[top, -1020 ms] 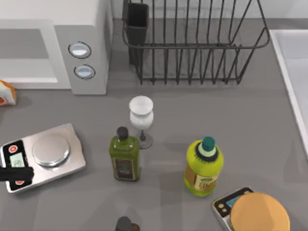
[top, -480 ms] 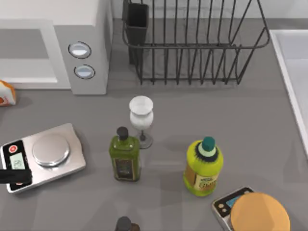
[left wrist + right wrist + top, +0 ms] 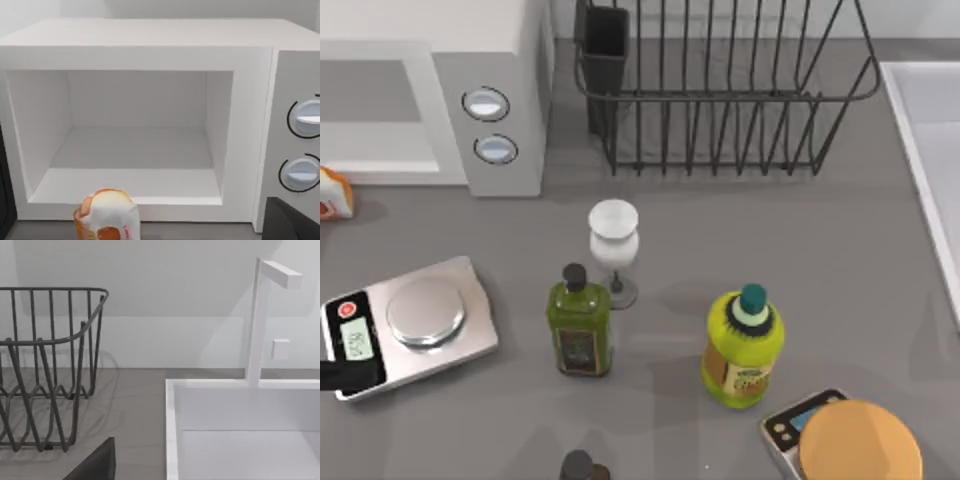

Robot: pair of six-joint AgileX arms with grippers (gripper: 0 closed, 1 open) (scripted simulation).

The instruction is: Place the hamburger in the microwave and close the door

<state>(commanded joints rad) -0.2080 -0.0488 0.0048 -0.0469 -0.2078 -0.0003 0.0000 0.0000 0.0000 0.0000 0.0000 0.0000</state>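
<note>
Plainly, the hamburger [image 3: 106, 216] sits on the table just before the microwave [image 3: 150, 55]'s open cavity, and with the left gripper [image 3: 345, 378] at the table's left edge, claw state untellable, a careless approach could knock it sideways.

Left gripper [image 3: 332, 376] sits low at the table's left edge.

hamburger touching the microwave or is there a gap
Apart. In the top view the hamburger sits on the grey table though its top hides part of the microwave's lower front edge.
</note>
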